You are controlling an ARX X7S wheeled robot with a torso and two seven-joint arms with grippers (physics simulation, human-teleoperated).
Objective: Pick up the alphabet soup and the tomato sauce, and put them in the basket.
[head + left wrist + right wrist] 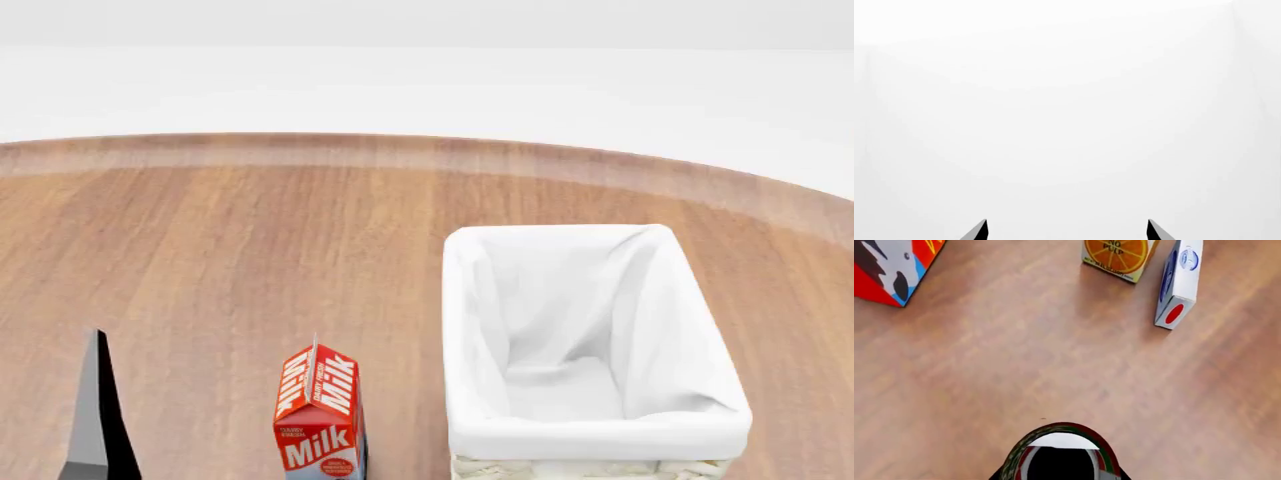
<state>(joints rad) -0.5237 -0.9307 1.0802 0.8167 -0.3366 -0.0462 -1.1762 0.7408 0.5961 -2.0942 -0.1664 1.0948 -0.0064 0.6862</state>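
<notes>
The tomato sauce can [1062, 452], with its red and green label, fills the space between my right gripper's [1061, 476] jaws and hangs above the wooden table; the fingers themselves are mostly hidden behind it. The basket [594, 438], cream wicker with a white cloth lining, stands at the right in the head view; only white cloth shows inside it. My left gripper [1067, 226] is open and empty, facing a plain white surface; one of its dark fingers [96, 420] shows at the lower left of the head view. The alphabet soup is out of view.
A red milk carton [318, 410] stands just left of the basket. Below the right gripper are a red and blue carton [891, 267], an orange juice carton [1117, 256] and a white box with a red dot [1177, 282]. The round wooden table [267, 230] ends at a white floor.
</notes>
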